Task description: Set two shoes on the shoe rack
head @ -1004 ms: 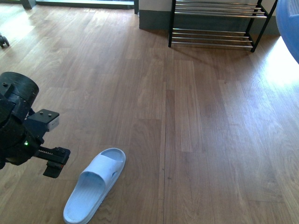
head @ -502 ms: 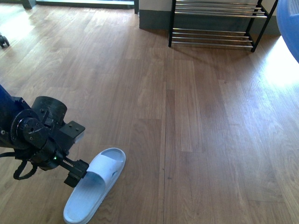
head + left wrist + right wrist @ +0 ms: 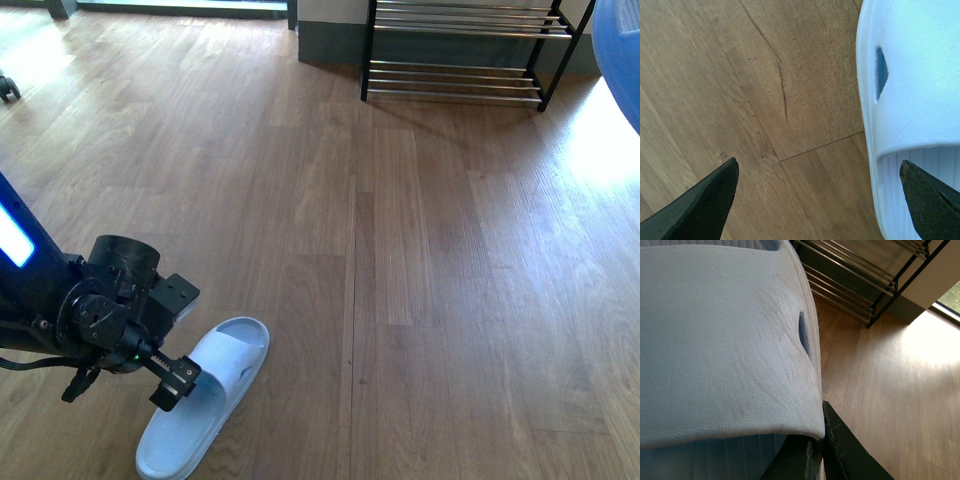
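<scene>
The top edge of the front view cuts off the shoe rack (image 3: 455,60). The left tool (image 3: 170,388) covers part of the floor slide (image 3: 228,358). The held slide (image 3: 725,340) overruns the right wrist view, hiding part of the right tool (image 3: 815,460).

You had a wooden plank floor (image 3: 420,250) under everything, its brown boards running away from you in the front view. At the far side a dark grey skirting band (image 3: 330,42) ran along the foot of the wall, with a bright strip of daylight (image 3: 180,8) beside it. A small black wheel (image 3: 8,88) sat at the far left edge, only partly in view. Sun fell in a pale patch (image 3: 610,140) on the boards to your right. In the left wrist view you could see a thin dark crack (image 3: 777,75) in one plank, ending near a seam (image 3: 820,147) between boards. The right wrist view showed a pale wall (image 3: 935,285).
</scene>
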